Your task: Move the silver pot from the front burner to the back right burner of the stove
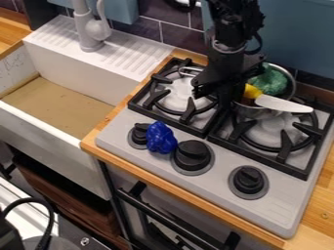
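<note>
Metal pot: it sits on the right-hand burner (281, 131) towards the back of the stove (283, 200), close beside the gripper (214, 95).
In the pot (256, 111): a crumpled green thing (271, 82) lies inside.
Yellow-and-white utensil: its white blade (281, 104) lies over the near side of the pot and juts past the rim to the right; its yellow part (252, 91) is next to the gripper.
Gripper: it hangs over the stove between the two burners; whether it is spread or closed, and whether it has hold of anything, I cannot tell.
Step in hand: working at the pot and utensil, I judge; approach and grasp look alike from here.
Next move: it probably calls for a sure hold on one piece, then a level lift clear of the grates, minding the loose utensil.
Blue thing: a lumpy dark-blue object (160, 137) rests by the left and middle knobs (192, 155), near the stove's front.
Sink: the white basin (52, 133) and grey faucet (85, 24) stand to the left.
</note>
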`<state>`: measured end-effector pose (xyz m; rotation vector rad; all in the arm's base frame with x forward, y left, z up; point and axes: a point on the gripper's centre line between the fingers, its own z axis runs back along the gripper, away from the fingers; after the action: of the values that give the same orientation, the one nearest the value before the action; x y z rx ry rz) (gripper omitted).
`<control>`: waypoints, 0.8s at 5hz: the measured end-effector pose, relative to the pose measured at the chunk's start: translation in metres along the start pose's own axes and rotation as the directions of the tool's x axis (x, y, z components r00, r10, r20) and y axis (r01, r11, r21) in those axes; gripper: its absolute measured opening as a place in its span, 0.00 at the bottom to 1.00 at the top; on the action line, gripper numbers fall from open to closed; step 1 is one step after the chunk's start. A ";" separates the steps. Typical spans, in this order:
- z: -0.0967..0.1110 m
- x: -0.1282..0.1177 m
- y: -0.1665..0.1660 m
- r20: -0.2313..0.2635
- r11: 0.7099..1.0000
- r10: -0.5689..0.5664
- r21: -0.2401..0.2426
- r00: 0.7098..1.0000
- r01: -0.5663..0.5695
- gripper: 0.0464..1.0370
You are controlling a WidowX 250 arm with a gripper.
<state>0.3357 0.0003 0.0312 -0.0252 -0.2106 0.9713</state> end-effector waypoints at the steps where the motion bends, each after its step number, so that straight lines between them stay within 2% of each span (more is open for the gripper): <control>1: 0.001 -0.004 0.003 -0.026 1.000 -0.001 0.016 1.000 0.002 0.42; 2: 0.016 -0.001 0.007 -0.050 1.000 0.027 0.005 0.998 -0.027 0.72; 3: 0.025 0.000 0.008 -0.053 1.000 0.028 -0.006 0.998 -0.029 0.95; 4: 0.033 0.000 0.008 -0.051 0.999 0.052 -0.010 0.997 -0.052 0.96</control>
<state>0.3234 0.0025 0.0622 -0.0658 -0.1694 1.0200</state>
